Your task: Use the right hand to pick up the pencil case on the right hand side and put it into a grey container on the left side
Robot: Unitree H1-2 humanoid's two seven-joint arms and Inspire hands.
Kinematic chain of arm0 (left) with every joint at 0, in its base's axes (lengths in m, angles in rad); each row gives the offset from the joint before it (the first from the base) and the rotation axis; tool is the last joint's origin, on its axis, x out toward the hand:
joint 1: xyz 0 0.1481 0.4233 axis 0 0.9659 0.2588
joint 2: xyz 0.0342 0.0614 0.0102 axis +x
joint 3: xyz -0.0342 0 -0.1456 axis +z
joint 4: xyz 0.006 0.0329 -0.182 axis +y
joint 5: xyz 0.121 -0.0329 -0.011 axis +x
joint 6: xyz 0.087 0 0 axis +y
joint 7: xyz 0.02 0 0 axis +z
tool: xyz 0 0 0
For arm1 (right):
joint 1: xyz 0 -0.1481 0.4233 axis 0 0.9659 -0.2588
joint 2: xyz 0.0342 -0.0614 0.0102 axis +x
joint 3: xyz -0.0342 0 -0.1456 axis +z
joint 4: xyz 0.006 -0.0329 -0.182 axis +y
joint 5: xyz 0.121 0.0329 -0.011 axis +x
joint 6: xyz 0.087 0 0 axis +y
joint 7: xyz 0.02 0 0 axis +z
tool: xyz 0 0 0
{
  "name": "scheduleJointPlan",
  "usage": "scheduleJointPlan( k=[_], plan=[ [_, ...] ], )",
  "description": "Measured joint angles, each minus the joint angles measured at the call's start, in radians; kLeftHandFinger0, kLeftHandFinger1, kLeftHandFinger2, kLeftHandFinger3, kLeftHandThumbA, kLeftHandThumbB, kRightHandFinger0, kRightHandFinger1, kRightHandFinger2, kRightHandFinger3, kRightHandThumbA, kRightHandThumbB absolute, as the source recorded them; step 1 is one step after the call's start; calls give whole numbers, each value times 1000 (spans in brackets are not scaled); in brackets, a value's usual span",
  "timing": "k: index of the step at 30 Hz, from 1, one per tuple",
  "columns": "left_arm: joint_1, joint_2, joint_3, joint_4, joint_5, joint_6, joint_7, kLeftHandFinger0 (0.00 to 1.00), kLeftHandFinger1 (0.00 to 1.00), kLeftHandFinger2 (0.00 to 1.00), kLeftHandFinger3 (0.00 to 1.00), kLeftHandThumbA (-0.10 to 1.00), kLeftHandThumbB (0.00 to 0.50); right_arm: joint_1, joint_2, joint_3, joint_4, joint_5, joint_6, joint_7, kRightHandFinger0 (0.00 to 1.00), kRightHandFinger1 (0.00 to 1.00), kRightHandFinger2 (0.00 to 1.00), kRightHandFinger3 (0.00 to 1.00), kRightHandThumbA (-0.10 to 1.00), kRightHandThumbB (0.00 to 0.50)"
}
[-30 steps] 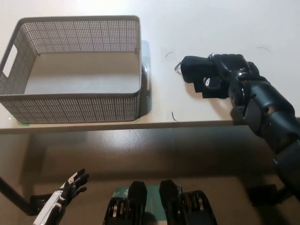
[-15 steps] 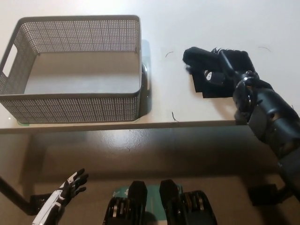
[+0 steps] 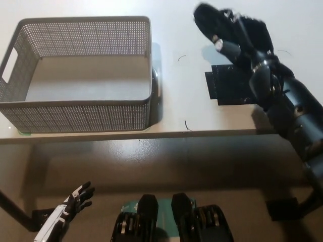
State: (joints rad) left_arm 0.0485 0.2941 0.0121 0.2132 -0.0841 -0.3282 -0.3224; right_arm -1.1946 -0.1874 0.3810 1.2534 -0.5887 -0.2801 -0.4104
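Right hand (image 3: 227, 31), black, is hanging above the far right part of the table (image 3: 202, 118), fingers curled round a dark rounded shape near the top edge of the pic; it looks like the pencil case (image 3: 207, 17), held clear of the surface, tho black on black makes the outline hard to read. A flat black rectangular pad (image 3: 229, 85) is lying on the table just below the hand, toward the near edge. Grey container (image 3: 81, 113), a perforated basket w/ open top, is sitting to the left of the hand, its right wall well apart from it, w/ a bare strip of table between. Judging from this, the coming move is a sideways carry leftward over that right rim, then a release inside; the case's long axis can't be told. Room above the basket is open. Table's front edge is running just below the pad. Left hand (image 3: 70, 204), white, is resting low at the lower left, below table level, fingers spread, holding nothing.
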Motion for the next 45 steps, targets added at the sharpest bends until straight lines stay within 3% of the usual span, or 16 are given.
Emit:
scheduleJointPlan(
  k=[9, 11, 12, 13, 15, 16, 18, 20, 25, 32, 33, 35, 36, 38, 42, 45],
  plan=[
    [5, 1, 0, -2, -4, 9, -3, 1000, 1000, 1000, 1000, 1000, 480, -37, 69, -1, -101, 4, -12, -9, 0, 394, 753, 867, -100, 167],
    [7, 1, 0, -2, -7, 13, -4, 1000, 1000, 1000, 1000, 1000, 455, -45, 91, -1, -110, 4, -12, -9, 0, 374, 740, 861, -100, 165],
    [8, 1, 0, -2, -7, 13, -4, 1000, 1000, 1000, 1000, 1000, 460, -52, 105, -1, -112, 4, -12, -9, 0, 355, 733, 805, -100, 174],
    [8, 1, 0, -1, -6, 12, -4, 1000, 1000, 1000, 1000, 1000, 455, -57, 115, -1, -113, 4, -12, -9, 0, 275, 699, 719, -100, 228],
    [8, 1, 0, -1, -3, 12, -4, 1000, 1000, 1000, 1000, 1000, 457, -74, 142, -1, -114, 5, -12, -7, 0, 209, 659, 373, -100, 225],
    [9, 2, 0, -1, -2, 12, -4, 1000, 1000, 1000, 1000, 1000, 455, -84, 155, -1, -114, 5, -12, -6, 0, 211, 682, 360, -100, 207],
    [9, 2, -1, 1, -1, 11, -4, 1000, 1000, 1000, 1000, 1000, 423, -103, 179, -1, -114, 7, -12, -6, 0, 243, 731, 507, -100, 193],
    [8, 2, -1, 3, 2, 7, -3, 1000, 1000, 1000, 1000, 1000, 411, -121, 201, -1, -113, 7, -12, -5, 0, 189, 629, 501, -100, 196],
    [9, 2, -5, 4, 24, -3, -2, 1000, 1000, 1000, 1000, 1000, 414, -174, 273, 3, -97, 6, -11, -5, 0, 243, 738, 671, -100, 185],
    [8, 2, -16, 3, 55, -17, -1, 1000, 1000, 1000, 1000, 1000, 397, -222, 379, 11, 4, 6, -10, -8, 0, 327, 795, 810, -100, 153],
    [7, 2, -19, 3, 59, -19, -1, 1000, 1000, 1000, 1000, 1000, 398, -226, 392, 12, 17, 6, -9, -8, 0, 339, 807, 805, -100, 161],
    [4, 2, -25, 3, 66, -21, -1, 1000, 1000, 1000, 1000, 1000, 402, -230, 407, 12, 31, 6, -8, -8, 0, 257, 658, 583, -100, 167],
    [2, 2, -30, 3, 70, -22, -2, 1000, 1000, 1000, 1000, 1000, 401, -233, 416, 12, 40, 6, -7, -8, 0, 220, 652, 569, -100, 160],
    [1, 2, -34, 3, 73, -22, -2, 1000, 1000, 1000, 1000, 1000, 389, -237, 423, 13, 47, 6, -6, -8, 0, 238, 732, 684, -100, 125],
    [-5, 2, -50, 2, 80, -24, -2, 1000, 1000, 1000, 1000, 1000, 393, -248, 429, 14, 71, 6, -5, -10, 0, 304, 732, 805, -100, 136],
    [-8, 2, -54, -4, 89, -24, -2, 1000, 1000, 1000, 1000, 1000, 396, -249, 428, 14, 84, 7, -4, -11, 0, 316, 705, 816, -100, 151]
  ],
)
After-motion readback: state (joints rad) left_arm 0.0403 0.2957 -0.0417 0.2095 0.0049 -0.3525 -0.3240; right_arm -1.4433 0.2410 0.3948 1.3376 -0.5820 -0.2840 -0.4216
